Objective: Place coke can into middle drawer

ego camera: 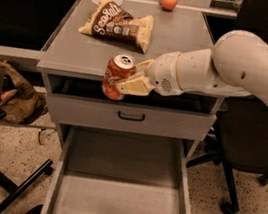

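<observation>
My gripper (131, 78) is shut on the coke can (117, 75), a red can with white script and a silver top. It holds the can upright in the air at the cabinet's front edge, above the closed top drawer front (131, 116). The middle drawer (119, 200) is pulled open below, a wide grey tray with low side walls and a bare floor. The can hangs well above it, toward its back left.
A chip bag (117, 25) lies on the cabinet top (185, 41) and an orange fruit (168, 0) sits at its back. A black office chair (246, 147) stands to the right. A brown bag (17, 95) and black frame legs (6, 180) are on the floor at left.
</observation>
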